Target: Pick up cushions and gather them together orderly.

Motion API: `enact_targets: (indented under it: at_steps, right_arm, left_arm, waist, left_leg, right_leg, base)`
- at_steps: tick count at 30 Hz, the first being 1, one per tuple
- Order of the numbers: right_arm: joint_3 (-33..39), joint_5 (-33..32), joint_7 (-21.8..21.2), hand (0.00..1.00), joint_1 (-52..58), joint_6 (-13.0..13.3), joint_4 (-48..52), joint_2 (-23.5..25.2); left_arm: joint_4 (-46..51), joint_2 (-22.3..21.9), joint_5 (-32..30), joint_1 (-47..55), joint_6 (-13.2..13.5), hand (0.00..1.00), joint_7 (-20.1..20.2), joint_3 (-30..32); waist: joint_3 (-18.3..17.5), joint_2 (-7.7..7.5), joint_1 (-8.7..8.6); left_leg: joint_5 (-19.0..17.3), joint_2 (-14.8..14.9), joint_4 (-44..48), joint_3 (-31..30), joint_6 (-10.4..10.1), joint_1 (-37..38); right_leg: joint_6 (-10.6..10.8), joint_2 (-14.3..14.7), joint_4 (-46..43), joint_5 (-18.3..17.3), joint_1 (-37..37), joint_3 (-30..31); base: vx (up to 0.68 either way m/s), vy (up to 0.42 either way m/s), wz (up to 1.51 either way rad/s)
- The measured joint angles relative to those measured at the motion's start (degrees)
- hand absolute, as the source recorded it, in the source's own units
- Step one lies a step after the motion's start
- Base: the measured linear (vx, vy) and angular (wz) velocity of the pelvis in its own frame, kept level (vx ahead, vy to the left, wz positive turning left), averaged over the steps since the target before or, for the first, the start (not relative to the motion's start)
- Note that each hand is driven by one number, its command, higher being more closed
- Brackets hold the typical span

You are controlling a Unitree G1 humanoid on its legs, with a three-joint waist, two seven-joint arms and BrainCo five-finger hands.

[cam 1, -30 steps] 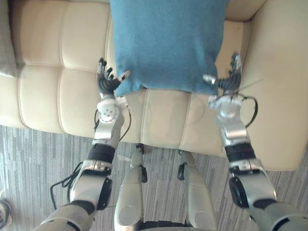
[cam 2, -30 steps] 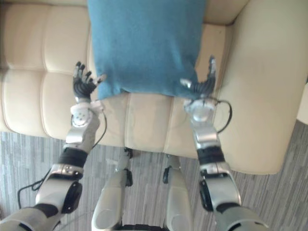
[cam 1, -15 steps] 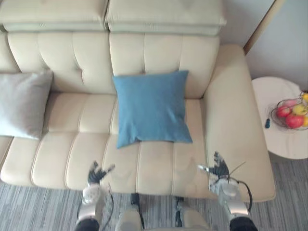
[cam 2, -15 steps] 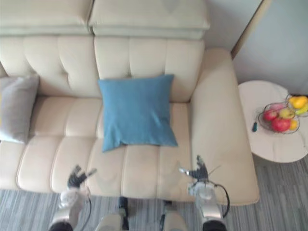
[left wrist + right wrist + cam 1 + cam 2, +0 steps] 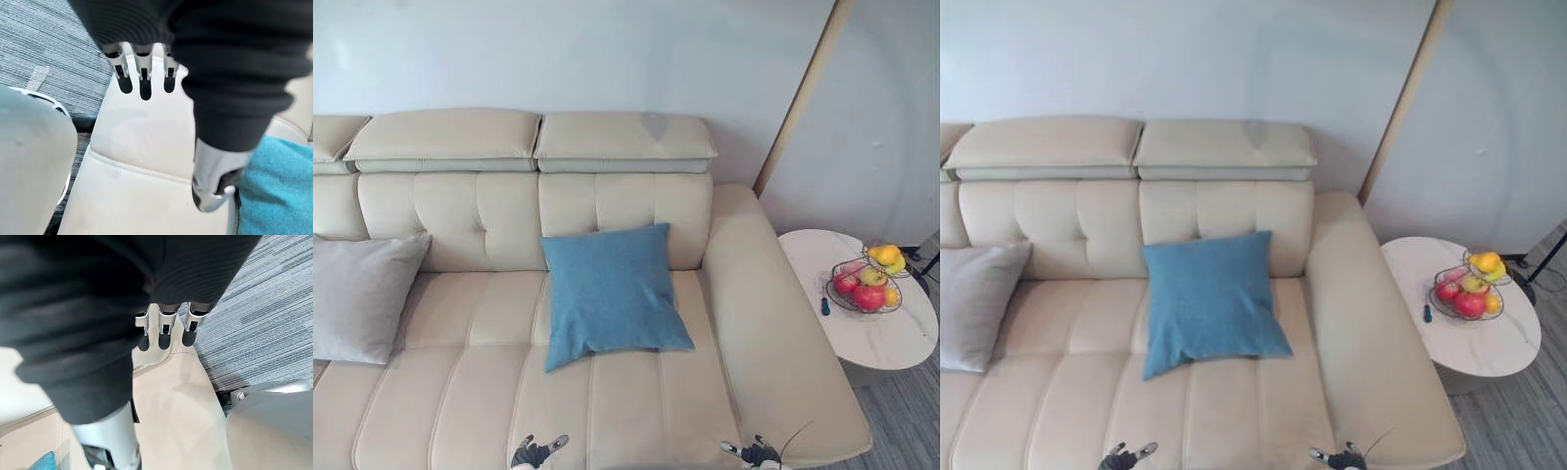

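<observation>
Left robot hand point(image 5: 530, 455), right robot hand point(image 5: 756, 454), fingers spread, empty, at sofa point(image 5: 607, 401) front edge

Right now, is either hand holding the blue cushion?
No: the blue cushion lies on the sofa, apart from the open left hand and right hand.

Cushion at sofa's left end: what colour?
The cushion is light grey; left eye view shows it best.

one cushion point(image 5: 612, 294) rests mid-seat on the sofa point(image 5: 460, 411), against its backrest; a second cushion point(image 5: 357, 294) lies at the left end; right of the armrest, a fruit basket point(image 5: 864, 287) stands on the side table point(image 5: 808, 259).
</observation>
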State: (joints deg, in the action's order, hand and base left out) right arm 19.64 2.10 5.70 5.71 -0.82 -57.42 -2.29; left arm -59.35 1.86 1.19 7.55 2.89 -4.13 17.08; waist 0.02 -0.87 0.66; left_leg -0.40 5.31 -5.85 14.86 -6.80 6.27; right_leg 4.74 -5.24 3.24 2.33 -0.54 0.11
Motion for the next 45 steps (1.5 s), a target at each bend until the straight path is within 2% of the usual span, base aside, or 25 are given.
enact_targets:
  at_steps: [10, 13, 15, 19, 20, 21, 22, 23, 24, 25, 26, 27, 28, 29, 30, 31, 32, 34, 36, 38, 39, 41, 42, 43, 45]
  right_arm:
    - [-0.2, -1.0, 1.2, 0.00, 0.1, -0.3, -0.1, 0.4]
    - [-1.0, -0.9, 1.7, 0.00, -0.4, -0.7, 0.1, 1.1]
    - [-2.7, -0.8, 2.0, 0.00, -1.7, -0.9, 0.3, 1.9]
    - [-5.1, 0.3, 2.2, 0.00, -2.8, -1.3, 2.1, 2.7]
    - [-6.3, 0.5, 2.4, 0.00, -2.9, -1.3, 2.9, 2.8]
    - [-8.4, 0.7, 2.6, 0.00, -5.1, -1.2, 3.2, 2.2]
    - [-8.6, 0.7, 2.8, 0.00, -5.3, -1.2, 3.3, 1.9]
    - [-8.8, 0.8, 3.1, 0.00, -6.0, -1.3, 3.7, 1.4]
    - [-8.9, 0.8, 3.2, 0.00, -5.6, -1.3, 3.7, 1.6]
    - [-9.2, 1.0, 3.3, 0.00, -4.7, -1.3, 3.5, 1.9]
    - [-9.9, 1.8, 3.2, 0.00, -5.1, -0.9, 2.3, 2.3]
    - [-10.7, 2.0, 3.3, 0.00, -5.4, -0.7, 1.9, 2.2]
    - [-10.8, 2.5, 3.3, 0.00, -7.3, -0.6, 1.3, 0.4]
    - [-11.1, 2.6, 3.3, 0.00, -9.1, -0.7, 0.1, 0.3]
    - [-11.2, 2.6, 3.3, 0.00, -9.2, -0.7, -0.3, 0.3]
    - [-11.4, 2.6, 3.4, 0.00, -10.4, -0.7, -0.7, 0.2]
    - [-11.7, 2.7, 3.6, 0.00, -12.5, -0.6, -0.3, -0.8]
    - [-11.7, 2.9, 4.1, 0.00, -13.0, -0.7, 0.0, -1.8]
    - [-11.6, 3.1, 4.4, 0.00, -12.0, -0.8, -0.3, -2.3]
    - [-11.1, 3.1, 4.5, 0.00, -11.0, -0.9, -0.4, -2.8]
    - [-10.5, 3.3, 4.6, 0.00, -10.5, -1.0, -0.4, -3.0]
    - [-9.3, 3.7, 4.7, 0.00, -9.7, -1.0, -0.5, -3.2]
    - [-8.5, 4.0, 4.7, 0.00, -9.3, -1.0, -0.5, -3.2]
    - [-8.3, 4.3, 4.9, 0.00, -8.5, -1.0, -0.4, -3.3]
    - [-7.4, 4.3, 4.9, 0.00, -7.6, -1.1, -0.4, -2.8]
  left_arm:
    - [0.2, 0.0, 0.1, -0.1, 0.0, 0.00, -0.8, -0.3]
    - [0.4, -0.3, 0.2, -0.4, 0.1, 0.00, -1.3, -0.7]
    - [0.4, -0.3, 0.1, -1.8, 0.1, 0.00, -2.0, -0.7]
    - [0.3, 0.4, 0.1, -4.5, -0.6, 0.00, -2.4, -1.9]
    - [0.5, 1.0, 0.1, -6.4, -0.7, 0.00, -2.7, -2.0]
    - [0.2, 0.6, 0.1, -7.9, -1.0, 0.00, -3.0, -1.8]
    - [0.3, 0.3, 0.1, -8.2, -0.9, 0.00, -3.0, -1.7]
    - [1.3, -0.4, 0.1, -9.4, -0.7, 0.00, -3.2, -1.4]
    - [1.8, -0.3, 0.1, -9.7, -0.6, 0.00, -3.2, -1.7]
    - [3.2, 0.1, 0.1, -9.7, -0.5, 0.00, -3.3, -2.8]
    - [4.1, 0.9, 0.1, -10.1, -0.6, 0.00, -3.3, -2.8]
    - [3.8, 0.8, 0.1, -9.9, -0.7, 0.00, -3.3, -2.8]
    - [3.1, -0.1, 0.1, -8.6, -0.8, 0.00, -3.3, -2.9]
    - [3.8, 0.9, 0.2, -7.8, -0.6, 0.00, -3.6, -3.4]
    - [3.8, 1.3, 0.2, -8.0, -0.8, 0.00, -3.5, -3.6]
    - [4.0, 2.3, 0.4, -7.9, -0.8, 0.00, -3.5, -4.2]
    - [3.4, 1.9, 1.2, -7.6, -0.9, 0.00, -3.6, -4.6]
    - [3.3, 1.2, 1.5, -6.6, -0.9, 0.00, -3.5, -6.0]
    - [3.0, 1.3, 2.5, -5.9, -0.8, 0.00, -3.6, -7.2]
    - [2.5, 1.4, 2.5, -5.9, -0.5, 0.00, -3.5, -8.5]
    - [2.4, 1.3, 2.5, -5.9, -0.4, 0.00, -3.5, -9.1]
    - [2.2, 1.3, 2.5, -5.9, -0.5, 0.00, -3.4, -9.1]
    - [2.1, 1.2, 2.5, -5.9, -0.5, 0.00, -3.4, -9.0]
    - [1.4, 0.8, 2.5, -5.7, -0.5, 0.00, -3.4, -8.9]
    - [1.3, -0.6, 2.6, -5.2, -0.6, 0.00, -3.4, -7.5]
  waist:
    - [0.4, -0.37, -0.03]
    - [1.9, -0.72, 0.27]
    - [3.4, -0.89, 1.47]
    - [5.4, -1.61, 1.39]
    - [6.0, -2.92, 1.46]
    - [7.3, -2.35, 1.82]
    - [7.4, -1.70, 1.98]
    - [8.2, -0.91, 1.82]
    - [8.3, -1.28, 1.37]
    - [8.3, -2.59, 1.17]
    - [8.4, -4.65, 0.82]
    - [7.7, -4.41, 1.13]
    - [6.8, -0.90, 1.93]
    - [7.8, -2.80, 1.86]
    - [7.9, -3.32, 1.74]
    - [8.2, -4.06, 2.43]
    - [9.5, -1.40, 2.57]
    - [11.3, 1.06, 2.08]
    - [11.5, 1.67, 2.01]
    - [11.4, 1.70, 1.33]
    - [11.5, 1.82, 1.06]
    - [11.3, 1.84, 1.07]
    - [11.4, 1.62, 1.09]
    - [11.0, 2.34, 1.10]
    - [10.3, 3.32, 0.97]
  left_leg:
    - [-0.1, 0.4, 0.0, 0.8, -0.1, 0.9]
    - [-1.1, 1.3, 1.6, 3.9, -0.4, 1.6]
    - [-3.2, 2.5, 4.6, 8.9, -1.0, 1.7]
    - [-5.6, 5.0, 10.1, 14.2, -1.8, -1.6]
    - [-5.9, 5.4, 12.7, 16.4, -0.8, -3.7]
    - [-6.1, 6.2, 14.9, 17.9, 3.7, -6.0]
    - [-6.1, 7.1, 14.7, 18.1, 5.2, -6.3]
    - [-5.5, 7.6, 13.6, 18.9, 4.1, -4.9]
    - [-5.3, 7.1, 14.1, 18.5, 3.8, -4.8]
    - [-5.3, 6.1, 16.4, 17.2, 3.7, -5.1]
    - [-6.2, 5.6, 21.9, 16.4, 3.3, -8.1]
    - [-7.5, 4.5, 21.6, 14.3, 2.9, -9.8]
    - [-4.3, 2.7, 15.4, 10.8, 5.6, -10.6]
    - [-2.1, 0.4, 14.1, 12.6, 4.6, -9.4]
    - [-2.2, 0.1, 14.7, 12.5, 4.7, -10.0]
    - [-2.3, 0.4, 16.7, 12.8, 4.5, -12.2]
    - [-2.2, 2.9, 18.4, 12.3, 4.0, -14.3]
    - [-1.4, 5.2, 18.5, 11.3, 3.1, -14.1]
    - [0.6, 6.1, 17.3, 11.1, 2.4, -13.3]
    - [2.4, 5.2, 16.2, 7.5, 1.6, -14.0]
    - [1.1, 5.2, 17.9, 5.2, 2.4, -14.6]
    - [-2.8, 4.9, 22.8, 4.6, 3.0, -14.4]
    - [-5.2, 4.2, 25.6, 3.8, 2.3, -13.8]
    - [-8.1, 3.0, 26.9, 1.3, 0.8, -12.2]
    - [-9.2, 1.6, 23.1, -0.2, 0.2, -10.2]
  right_leg:
    - [-0.1, 0.3, 0.1, 0.1, 0.8, -0.6]
    - [-0.5, 0.9, 0.0, 0.6, 0.4, 0.1]
    - [-1.5, -0.4, -2.5, -0.2, -2.5, -5.9]
    - [-1.9, 0.8, -5.1, 2.4, -7.7, -5.6]
    - [-2.1, 1.1, -5.5, 5.5, -10.0, -5.6]
    - [0.5, 2.1, -2.8, 10.9, -10.8, -5.9]
    - [2.0, 2.2, -1.1, 13.0, -10.4, -6.2]
    - [-2.2, 0.0, -18.0, -1.3, -13.7, -11.1]
    - [-3.5, -2.2, -25.3, -6.1, -14.4, -12.7]
    - [-2.5, -6.3, -35.1, -10.6, -14.3, -14.4]
    - [-1.7, -7.4, -37.4, -10.0, -15.1, -15.2]
    - [-0.6, -7.0, -34.8, -9.5, -14.7, -14.3]
    - [0.0, -4.5, -31.6, -11.7, -11.2, -11.7]
    - [0.8, -7.4, -40.3, -17.2, -9.9, -10.7]
    - [1.7, -7.7, -37.4, -19.2, -8.0, -10.0]
    - [1.2, -6.8, -30.6, -20.9, -6.3, -10.7]
    - [-1.2, -3.7, -24.2, -18.6, -4.1, -11.9]
    - [-1.9, -0.7, -18.7, -14.9, -1.1, -12.6]
    - [-2.7, 0.3, -17.9, -13.9, -0.5, -13.6]
    - [-3.5, -0.1, -18.0, -13.5, -1.6, -14.5]
    - [-4.5, -0.3, -18.0, -12.8, -2.7, -14.4]
    - [-4.6, -1.1, -17.9, -11.7, -3.8, -13.3]
    - [-4.2, -1.6, -17.6, -11.1, -4.4, -12.2]
    - [-3.7, -1.8, -16.8, -10.0, -4.8, -10.8]
    - [-1.9, -1.3, -15.3, -8.0, -5.3, -8.9]
  base:
    - [0.00, -0.001, -0.02]
    - [-0.04, -0.014, -0.46]
    - [-0.08, -0.016, -1.18]
    - [-0.05, -0.064, -0.91]
    - [-0.09, -0.084, -0.92]
    - [-0.10, -0.069, -0.98]
    - [-0.10, -0.018, -0.70]
    - [-0.04, -0.008, -0.14]
    - [0.02, -0.063, 0.36]
    - [-0.06, -0.130, 0.79]
    - [-0.13, -0.136, 0.60]
    - [-0.28, -0.051, 0.13]
    - [-0.20, -0.021, -0.08]
    - [-0.11, -0.003, -0.01]
    - [-0.06, -0.120, -0.01]
    - [-0.16, -0.162, -0.17]
    - [-0.20, -0.163, -0.26]
    - [-0.19, -0.055, -0.09]
    - [-0.23, -0.058, 0.09]
    - [-0.20, -0.035, 0.12]
    - [-0.17, 0.024, -0.04]
    - [-0.10, 0.079, -0.26]
    - [-0.09, 0.156, -0.43]
    - [-0.09, 0.181, -0.47]
    - [-0.09, 0.220, -0.47]
